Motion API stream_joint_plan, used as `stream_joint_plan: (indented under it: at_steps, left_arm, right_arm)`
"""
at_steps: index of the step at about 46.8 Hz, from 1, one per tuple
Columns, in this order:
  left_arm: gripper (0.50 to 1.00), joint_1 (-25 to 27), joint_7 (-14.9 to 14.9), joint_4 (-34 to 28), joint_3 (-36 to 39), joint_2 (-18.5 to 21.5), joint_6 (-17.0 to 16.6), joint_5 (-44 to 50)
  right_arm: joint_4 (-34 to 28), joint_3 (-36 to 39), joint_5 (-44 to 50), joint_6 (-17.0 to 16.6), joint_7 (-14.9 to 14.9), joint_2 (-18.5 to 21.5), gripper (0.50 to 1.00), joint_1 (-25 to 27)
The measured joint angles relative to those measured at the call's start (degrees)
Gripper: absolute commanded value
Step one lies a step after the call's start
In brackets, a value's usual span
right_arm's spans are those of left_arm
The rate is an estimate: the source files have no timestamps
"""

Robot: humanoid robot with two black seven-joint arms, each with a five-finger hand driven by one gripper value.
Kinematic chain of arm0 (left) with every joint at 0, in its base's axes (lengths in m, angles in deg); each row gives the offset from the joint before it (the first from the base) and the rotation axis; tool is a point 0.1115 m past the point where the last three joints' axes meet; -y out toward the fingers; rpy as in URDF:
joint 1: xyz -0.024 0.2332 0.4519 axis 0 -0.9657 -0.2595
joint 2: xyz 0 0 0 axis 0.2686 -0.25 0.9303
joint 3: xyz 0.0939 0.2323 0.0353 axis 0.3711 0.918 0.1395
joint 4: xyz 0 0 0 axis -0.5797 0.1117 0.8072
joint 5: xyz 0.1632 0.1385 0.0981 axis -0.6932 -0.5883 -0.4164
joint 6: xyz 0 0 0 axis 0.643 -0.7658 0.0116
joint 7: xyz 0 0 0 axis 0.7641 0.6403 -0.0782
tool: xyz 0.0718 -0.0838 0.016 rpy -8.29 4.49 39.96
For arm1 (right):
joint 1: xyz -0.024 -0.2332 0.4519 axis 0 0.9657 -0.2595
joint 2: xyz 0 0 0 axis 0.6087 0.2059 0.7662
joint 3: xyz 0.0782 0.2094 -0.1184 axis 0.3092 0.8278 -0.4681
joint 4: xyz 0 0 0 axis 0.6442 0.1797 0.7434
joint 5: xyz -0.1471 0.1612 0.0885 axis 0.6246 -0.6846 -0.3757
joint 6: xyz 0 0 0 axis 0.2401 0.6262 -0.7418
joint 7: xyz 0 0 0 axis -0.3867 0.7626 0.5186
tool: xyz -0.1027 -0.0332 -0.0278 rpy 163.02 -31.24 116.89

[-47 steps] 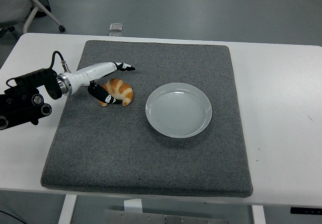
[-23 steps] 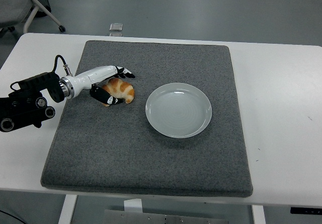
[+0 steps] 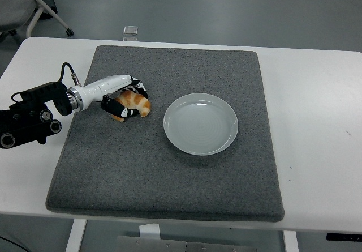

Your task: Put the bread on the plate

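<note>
Grey mat [image 3: 169, 173] covers bench. Your left hand [image 3: 125, 96] wraps fingers round croissant [image 3: 134, 102], left of plate [image 3: 200, 123], still on mat; grip looks set for lift.

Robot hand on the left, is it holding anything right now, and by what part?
The left robot hand is closed around the bread, gripping its middle, fingers over the top and thumb at the front. The bread sits on the mat.
</note>
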Motion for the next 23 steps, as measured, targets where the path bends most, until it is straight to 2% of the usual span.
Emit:
stream_joint_plan:
  at_steps: [6, 15, 23]
  left_arm:
    - [0.5, 0.2, -1.21, -0.44, -0.5, 0.15, -0.01, 0.09]
    - [0.5, 0.6, -1.33, -0.92, -0.7, 0.68, -0.06, -0.02]
    - [0.5, 2.03, -1.29, -2.78, -0.76, 3.79, -0.08, -0.69]
  right_arm:
    - [0.0, 0.0, 0.0, 0.0, 0.0, 0.0, 0.93, 0.0]
    - [0.0, 0.0, 0.0, 0.0, 0.0, 0.0, 0.93, 0.0]
    - [0.0, 0.0, 0.0, 0.0, -0.01, 0.0, 0.93, 0.0]
